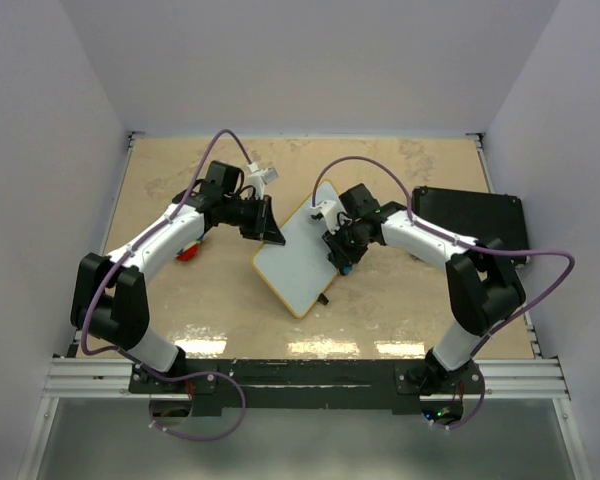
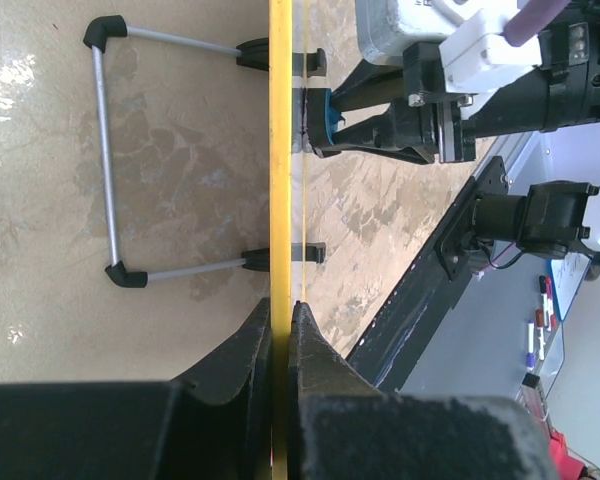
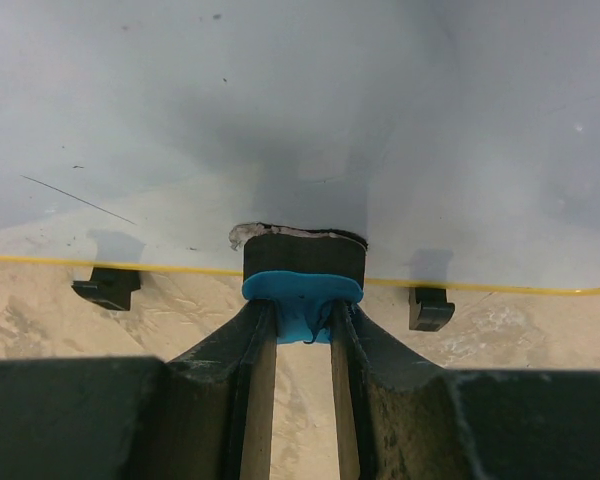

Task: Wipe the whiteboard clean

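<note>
The whiteboard, white with a thin yellow frame, lies tilted in the middle of the table, and its face looks wiped clean. My left gripper is shut on its upper left edge. In the left wrist view the jaws pinch the yellow frame edge-on. My right gripper is shut on a blue eraser with a black felt pad. The pad presses on the board's face near its right edge. The eraser also shows in the left wrist view.
A black rectangular case lies at the right rear. A small red object sits under the left arm. A grey wire stand hinges from the board's back. Black tabs sit on the board's edge. White walls enclose the table.
</note>
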Robot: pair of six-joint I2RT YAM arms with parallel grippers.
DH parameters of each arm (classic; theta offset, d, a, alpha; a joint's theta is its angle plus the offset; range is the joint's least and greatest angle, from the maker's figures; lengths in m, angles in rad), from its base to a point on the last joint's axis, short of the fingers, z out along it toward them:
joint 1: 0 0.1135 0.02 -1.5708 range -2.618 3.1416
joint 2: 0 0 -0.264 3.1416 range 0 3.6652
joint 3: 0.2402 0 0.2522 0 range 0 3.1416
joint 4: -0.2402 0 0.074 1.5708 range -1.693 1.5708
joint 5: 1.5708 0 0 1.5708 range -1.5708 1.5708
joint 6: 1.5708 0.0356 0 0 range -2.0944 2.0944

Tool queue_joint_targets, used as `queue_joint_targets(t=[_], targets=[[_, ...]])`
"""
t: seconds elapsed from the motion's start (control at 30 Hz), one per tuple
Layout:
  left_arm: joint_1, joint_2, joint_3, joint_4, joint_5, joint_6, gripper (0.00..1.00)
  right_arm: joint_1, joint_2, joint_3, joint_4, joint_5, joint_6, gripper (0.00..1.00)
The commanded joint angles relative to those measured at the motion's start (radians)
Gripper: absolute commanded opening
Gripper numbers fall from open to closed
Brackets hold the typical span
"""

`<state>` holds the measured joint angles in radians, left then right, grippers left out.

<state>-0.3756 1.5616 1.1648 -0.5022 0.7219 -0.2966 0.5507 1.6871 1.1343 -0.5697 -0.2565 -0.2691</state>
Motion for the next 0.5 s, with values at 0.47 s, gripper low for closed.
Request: queue_joint_targets(t=[0.47], targets=[[0.024,-0.005,-0.034,0.131,-0.013,-0.023,0.0,-0.136,0.034,0.301,0.232,-0.161,0.071,0.0]])
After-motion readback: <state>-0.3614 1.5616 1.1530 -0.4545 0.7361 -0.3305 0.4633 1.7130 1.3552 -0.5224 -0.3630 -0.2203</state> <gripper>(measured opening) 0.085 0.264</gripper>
